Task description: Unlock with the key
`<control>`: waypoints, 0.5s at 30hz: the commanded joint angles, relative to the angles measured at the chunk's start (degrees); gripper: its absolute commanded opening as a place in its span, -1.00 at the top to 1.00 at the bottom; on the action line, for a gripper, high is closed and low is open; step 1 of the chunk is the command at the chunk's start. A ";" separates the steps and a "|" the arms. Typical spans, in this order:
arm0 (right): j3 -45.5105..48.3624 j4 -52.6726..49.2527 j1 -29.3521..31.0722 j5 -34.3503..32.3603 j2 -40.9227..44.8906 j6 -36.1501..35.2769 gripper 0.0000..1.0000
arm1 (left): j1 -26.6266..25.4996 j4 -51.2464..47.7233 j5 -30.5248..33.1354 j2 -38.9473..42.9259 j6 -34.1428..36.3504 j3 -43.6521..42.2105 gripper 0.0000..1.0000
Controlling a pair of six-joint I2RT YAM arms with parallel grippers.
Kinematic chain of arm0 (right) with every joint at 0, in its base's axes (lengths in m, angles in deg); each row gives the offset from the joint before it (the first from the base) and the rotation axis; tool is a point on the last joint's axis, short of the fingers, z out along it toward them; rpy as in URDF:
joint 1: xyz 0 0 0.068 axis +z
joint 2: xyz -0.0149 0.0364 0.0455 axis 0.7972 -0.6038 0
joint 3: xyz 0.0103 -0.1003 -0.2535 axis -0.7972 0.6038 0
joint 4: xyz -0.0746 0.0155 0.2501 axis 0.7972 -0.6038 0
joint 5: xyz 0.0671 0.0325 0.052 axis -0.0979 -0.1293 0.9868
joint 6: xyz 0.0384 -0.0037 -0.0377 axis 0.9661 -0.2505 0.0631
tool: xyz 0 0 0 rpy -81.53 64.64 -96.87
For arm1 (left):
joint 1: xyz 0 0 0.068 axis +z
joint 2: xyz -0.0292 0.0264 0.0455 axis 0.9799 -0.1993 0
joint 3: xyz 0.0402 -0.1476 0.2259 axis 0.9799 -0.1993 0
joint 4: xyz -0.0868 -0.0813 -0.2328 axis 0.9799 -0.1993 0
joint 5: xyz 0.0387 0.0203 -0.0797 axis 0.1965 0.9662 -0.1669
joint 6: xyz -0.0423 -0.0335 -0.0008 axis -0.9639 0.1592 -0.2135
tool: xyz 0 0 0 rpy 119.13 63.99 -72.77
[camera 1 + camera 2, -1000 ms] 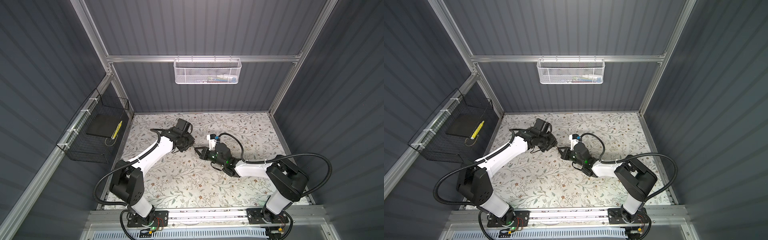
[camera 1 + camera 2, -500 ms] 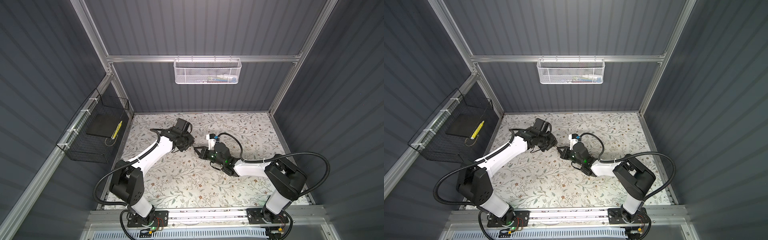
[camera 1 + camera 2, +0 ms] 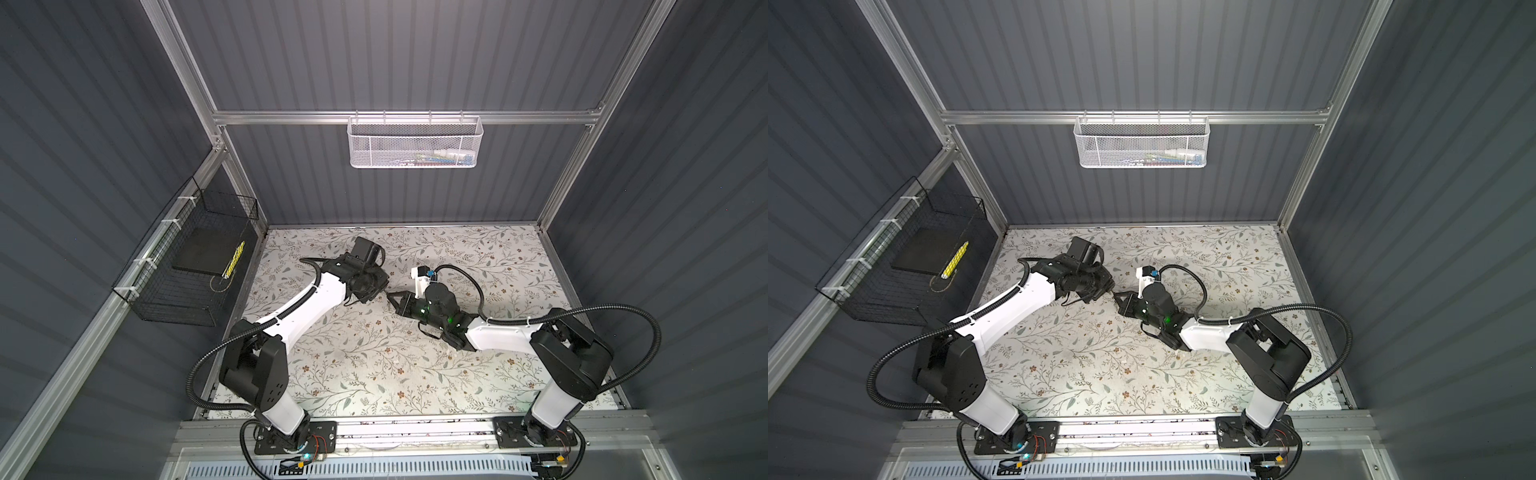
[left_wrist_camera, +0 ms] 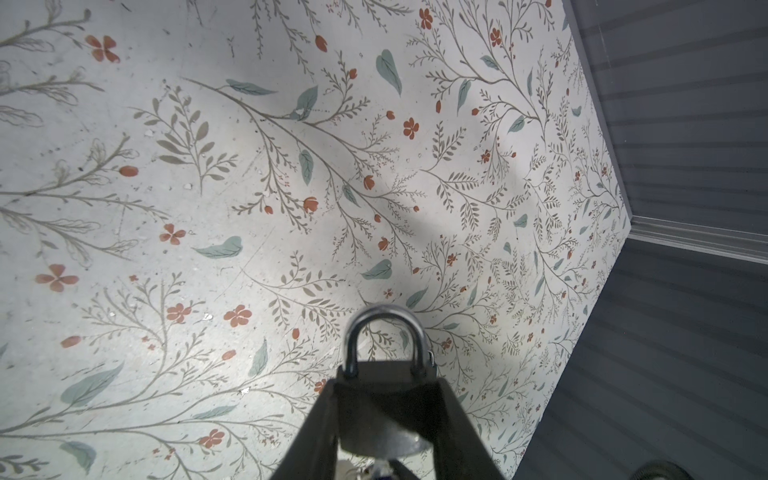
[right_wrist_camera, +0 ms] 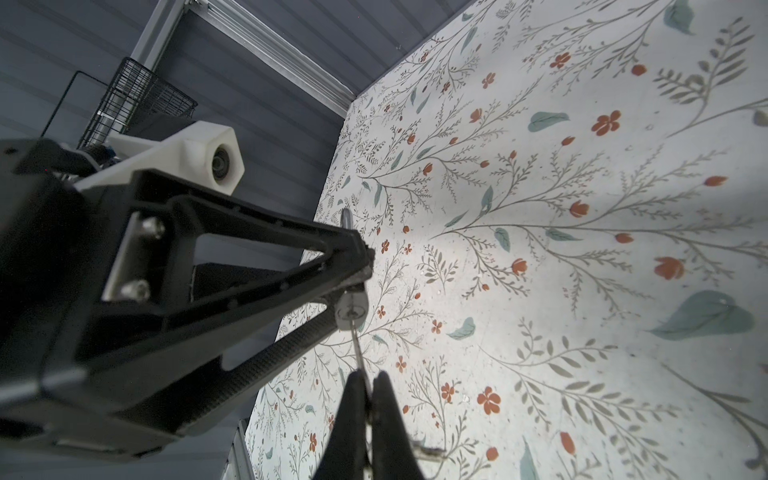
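Left wrist view: the left gripper [image 4: 386, 388] is closed to a middling width on the dark, squarish metal padlock [image 4: 386, 401], with one finger on either side of the body. The silver U-shaped steel shackle [image 4: 384, 311] points away from the wrist. Both its legs appear seated, so the lock reads as not yet open.

In a top view the lock is hidden between the two grippers near the middle of the floral-patterned table [image 3: 374, 374], with its keyed end facing about 4 o'clock.

In the right wrist view the thin silver metal key [image 5: 358, 353] has its blade tip entered in the round silver keyway [image 5: 351, 309]. The right gripper [image 5: 368, 380] is pinched fully closed on the key's head, at about 4 o'clock of the lock.

The padlock is likely dense, rigid and smooth-sided, so it may twist in the grip under torque. It is best held by the body, leaving shackle and keyway free. The key is light and stiff but slender. Grip its flat head squarely and turn about the blade's axis, or it may slip or bend.
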 commanded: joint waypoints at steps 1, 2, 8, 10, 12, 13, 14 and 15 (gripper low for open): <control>-1.84 -2.39 0.08 -2.60 1.15 0.91 1.00 | -1.28 -1.33 -0.25 0.21 -0.67 0.30 0.79; -1.99 -2.35 0.14 -2.60 1.16 1.02 1.00 | -1.34 -1.33 -0.26 0.05 -0.82 0.29 0.80; -1.78 -0.57 0.25 -2.61 1.65 1.49 1.00 | -1.83 -1.33 -0.17 -0.08 -0.87 0.15 0.85; -1.36 -0.81 0.22 -2.93 1.90 1.49 1.00 | -1.83 -1.33 0.04 0.12 -0.89 0.00 0.84; -1.12 -0.43 0.17 -3.01 1.76 1.69 1.00 | -1.86 -1.24 0.09 0.20 -0.91 -0.05 0.84; -1.07 -0.38 0.20 -2.82 1.76 1.82 1.00 | -1.83 -1.24 0.09 0.28 -0.83 -0.03 0.84; -1.07 -0.43 0.18 -2.70 1.68 1.85 1.00 | -1.83 -1.20 0.01 0.12 -0.87 -0.03 0.85; -1.09 -0.41 0.21 -2.73 1.76 1.92 1.00 | -1.83 -1.11 -0.15 0.11 -0.87 -0.04 0.85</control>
